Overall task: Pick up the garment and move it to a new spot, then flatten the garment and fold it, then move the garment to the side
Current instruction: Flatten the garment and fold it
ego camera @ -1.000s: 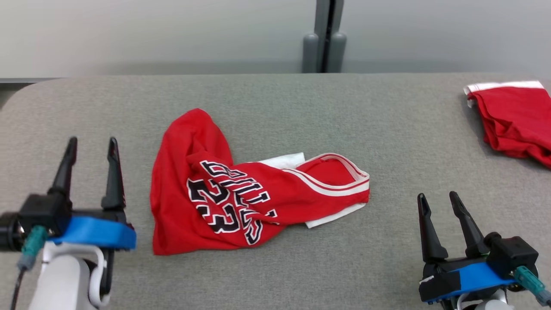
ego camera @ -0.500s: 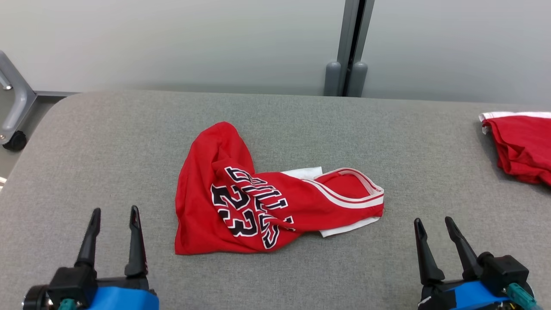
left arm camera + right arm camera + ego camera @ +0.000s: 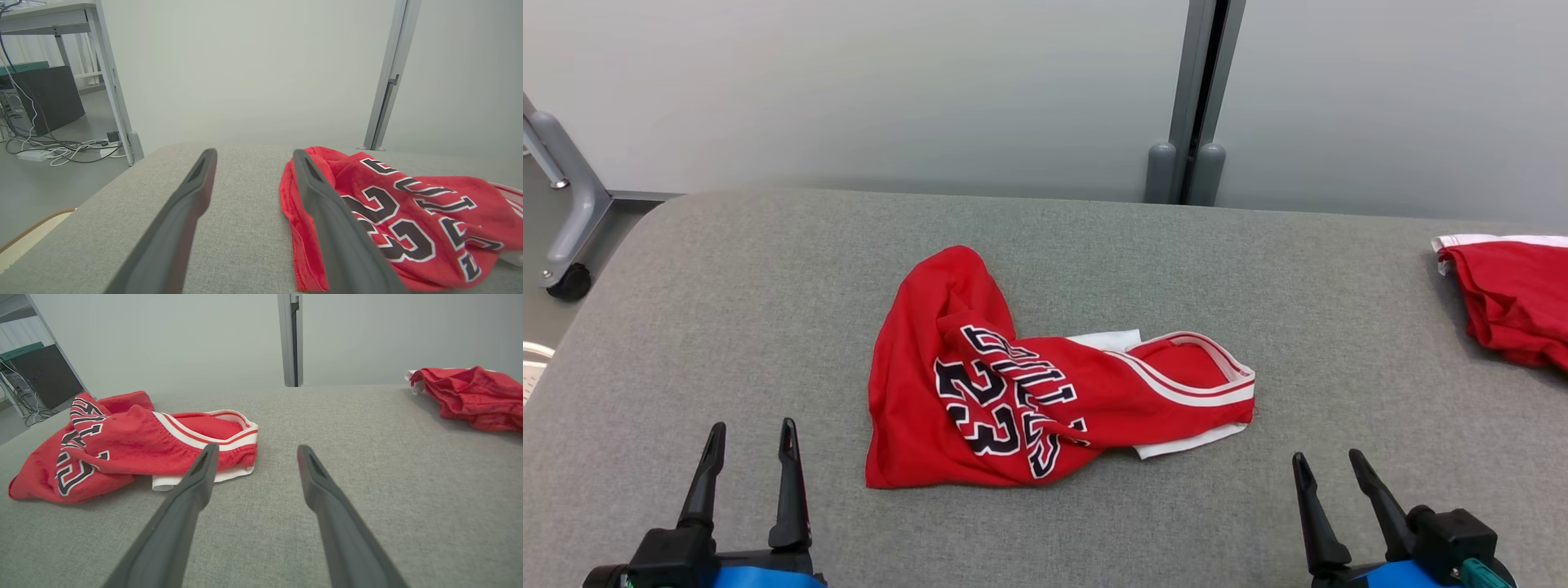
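Note:
A crumpled red garment (image 3: 1029,384) with black-and-white lettering, the number 23 and white trim lies bunched in the middle of the grey padded table (image 3: 727,286). It shows to the right of the fingers in the left wrist view (image 3: 392,216) and at the left in the right wrist view (image 3: 135,445). My left gripper (image 3: 752,437) stands open at the lower left, apart from the garment's left edge. At the lower right my right gripper (image 3: 1327,467) is open too, short of the garment's white-trimmed end. Both hold nothing.
A second red garment (image 3: 1515,302) with a white edge lies at the table's far right, seen again in the right wrist view (image 3: 470,396). A grey wall and upright post (image 3: 1196,106) stand behind. A wheeled metal frame (image 3: 564,220) stands off the table's left corner.
The head camera has tilted, so the table and garment sit lower and the wall fills more of the picture. Both grippers now show lower in the view, still open. The garment lies unchanged.

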{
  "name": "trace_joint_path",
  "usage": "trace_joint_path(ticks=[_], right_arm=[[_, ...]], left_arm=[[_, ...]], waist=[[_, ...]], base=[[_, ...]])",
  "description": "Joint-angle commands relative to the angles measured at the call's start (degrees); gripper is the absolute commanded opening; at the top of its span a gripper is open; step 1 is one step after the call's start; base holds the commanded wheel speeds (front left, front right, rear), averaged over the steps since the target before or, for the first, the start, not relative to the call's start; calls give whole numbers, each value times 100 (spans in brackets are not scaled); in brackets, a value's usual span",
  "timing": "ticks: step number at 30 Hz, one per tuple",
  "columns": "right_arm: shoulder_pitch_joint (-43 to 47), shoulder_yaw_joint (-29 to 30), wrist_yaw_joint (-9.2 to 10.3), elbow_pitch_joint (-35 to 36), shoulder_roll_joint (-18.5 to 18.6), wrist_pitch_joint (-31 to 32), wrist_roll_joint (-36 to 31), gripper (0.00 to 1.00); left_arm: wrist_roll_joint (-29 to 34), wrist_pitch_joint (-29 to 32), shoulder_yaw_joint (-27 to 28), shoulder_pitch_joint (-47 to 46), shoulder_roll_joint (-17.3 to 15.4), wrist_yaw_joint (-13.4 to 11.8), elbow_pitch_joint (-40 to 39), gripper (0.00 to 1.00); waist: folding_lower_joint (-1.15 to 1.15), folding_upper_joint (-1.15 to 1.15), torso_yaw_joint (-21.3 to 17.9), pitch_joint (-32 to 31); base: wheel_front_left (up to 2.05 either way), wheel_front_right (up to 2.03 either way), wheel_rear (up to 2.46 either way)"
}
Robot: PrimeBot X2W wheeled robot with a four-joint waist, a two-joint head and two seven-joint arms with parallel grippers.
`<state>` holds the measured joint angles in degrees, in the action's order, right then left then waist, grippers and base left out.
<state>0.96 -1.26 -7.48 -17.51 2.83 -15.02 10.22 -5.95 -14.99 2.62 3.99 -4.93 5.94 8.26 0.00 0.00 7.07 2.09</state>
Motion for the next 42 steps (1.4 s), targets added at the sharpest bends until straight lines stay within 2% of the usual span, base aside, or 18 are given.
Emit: trace_joint_path(ticks=[1, 9, 26, 38, 39, 40, 42], right_arm=[[37, -8, -3, -63, 13, -19, -33, 100], [-477, -136, -3, -629, 119, 15, -266, 100], [-2171, -512, -2, -2974, 539, 112, -811, 100], [-3020, -672, -2, -3997, 376, 4, -689, 100], [-3065, -680, -3, -4094, 355, 4, -655, 36], [-3100, -704, -3, -4183, 336, 7, -632, 0], [-3134, -763, -3, -4246, 278, -2, -561, 0]], left_arm=[[45, -27, -5, 48, 28, 14, -8, 100], [82, -27, -70, -75, 97, 67, -19, 100], [4, -27, -195, -482, 179, 120, 112, 100], [-69, -27, -232, -692, 200, 155, 143, 100], [-76, -27, -237, -697, 200, 156, 152, 100], [-82, -27, -250, -697, 201, 157, 164, 100], [-100, -27, -253, -707, 203, 158, 193, 100]], waist=[[0, 0, 8, -17], [0, 0, 123, 77], [0, 0, 520, 567], [0, 0, 631, 806], [0, 0, 629, 814], [0, 0, 630, 814], [0, 0, 616, 787]], base=[[0, 0, 0], [0, 0, 0], [0, 0, 0], [0, 0, 0], [0, 0, 0], [0, 0, 0], [0, 0, 0]])
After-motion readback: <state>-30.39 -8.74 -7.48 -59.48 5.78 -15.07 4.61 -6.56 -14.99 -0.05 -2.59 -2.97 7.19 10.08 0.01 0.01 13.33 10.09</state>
